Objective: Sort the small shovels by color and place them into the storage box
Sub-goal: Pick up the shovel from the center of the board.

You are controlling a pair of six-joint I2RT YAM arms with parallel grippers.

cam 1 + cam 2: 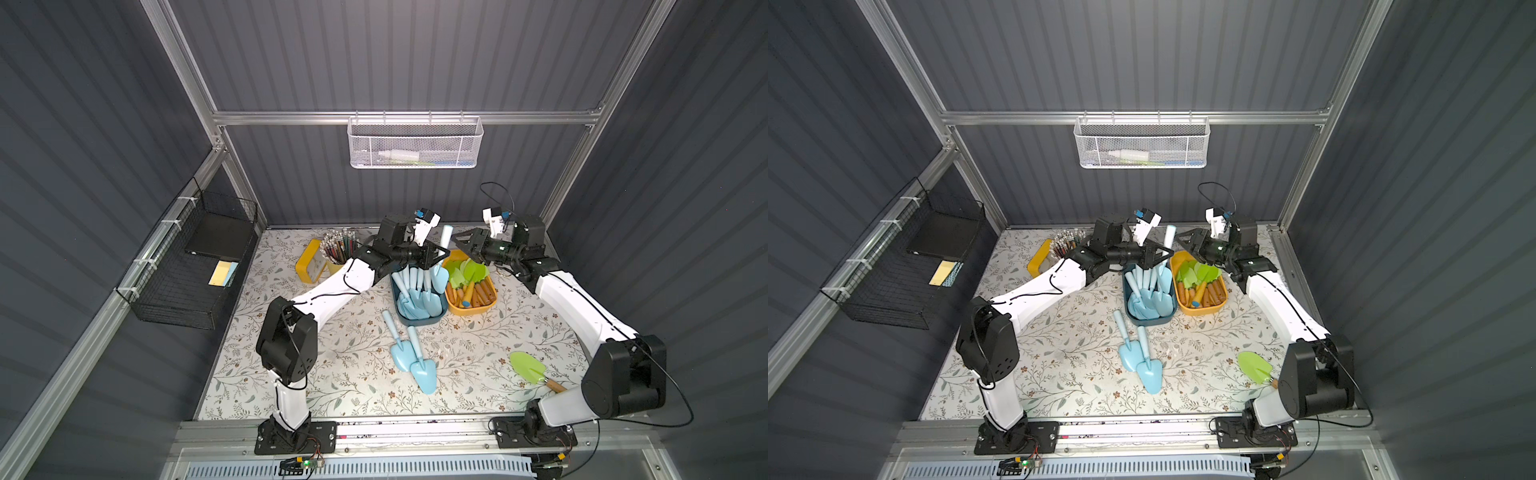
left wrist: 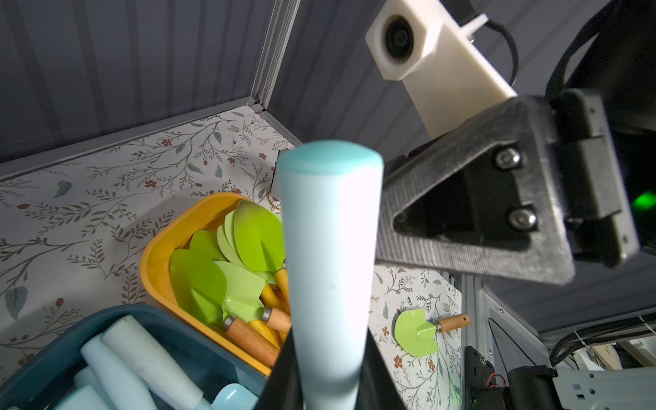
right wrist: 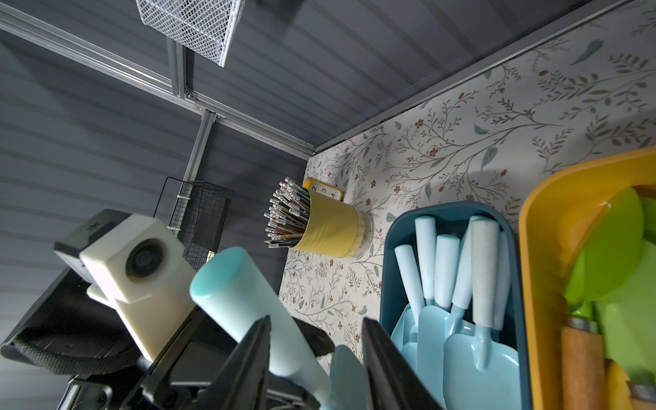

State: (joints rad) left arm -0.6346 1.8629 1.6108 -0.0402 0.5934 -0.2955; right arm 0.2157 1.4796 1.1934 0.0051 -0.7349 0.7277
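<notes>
Nearest the left wrist lens is the handle of a pale-blue shovel (image 2: 330, 248). It stands upright, butt end up, and the left gripper (image 2: 329, 369) is clamped tight round its lower part.

In both top views the blade hangs down over the far end of the dark-blue box (image 1: 419, 322). The box holds stacked blue shovels (image 1: 415, 295), handles toward the back wall.

The right gripper (image 1: 457, 243) has its jaws partly apart with nothing between them. It hovers above the far end of the orange box (image 1: 473, 309), tips just beside the raised handle. The orange box holds green-bladed shovels (image 1: 469, 272) with wooden or yellow handles.

Loose on the floral table (image 1: 332, 374):
- A loose blue shovel (image 1: 401, 355) lies just in front of the dark-blue box.
- A second loose blue shovel (image 1: 424, 372) touches it.
- A lone green shovel (image 1: 528, 365) lies near the right arm's base.
</notes>
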